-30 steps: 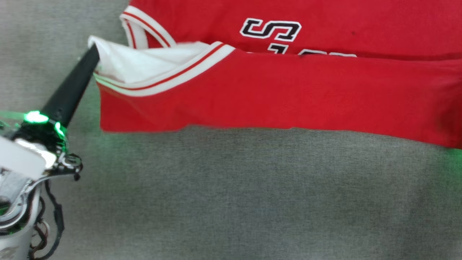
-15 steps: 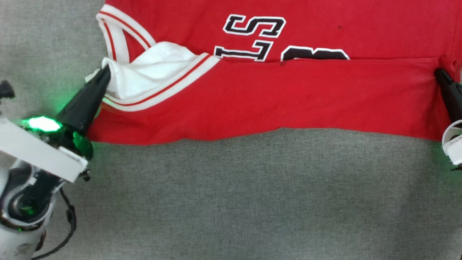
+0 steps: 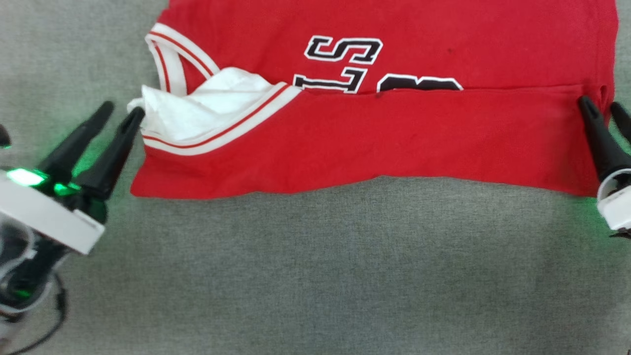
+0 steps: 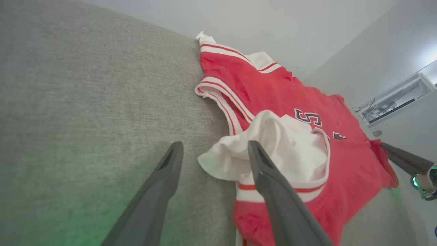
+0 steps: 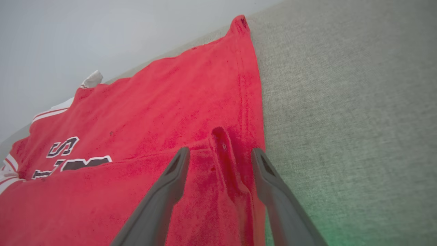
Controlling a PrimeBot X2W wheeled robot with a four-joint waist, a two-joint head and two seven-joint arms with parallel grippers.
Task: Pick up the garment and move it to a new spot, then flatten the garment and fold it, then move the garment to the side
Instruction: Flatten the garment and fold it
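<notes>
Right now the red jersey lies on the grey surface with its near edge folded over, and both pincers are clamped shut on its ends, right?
No: both pincers are open. The wrist views show the left pincer and the right pincer, fingers spread, at the ends of the red jersey, which lies folded on the grey surface.

Grey woven cloth surface point(image 3: 315, 276) covers the whole work area, flat, with a faint green tint near its left and right edges. Plain pale wall point(image 4: 280, 20) behind its far edge. White wall-mounted fixture point(image 4: 392, 99) high up, blurred, can't tell what.
</notes>
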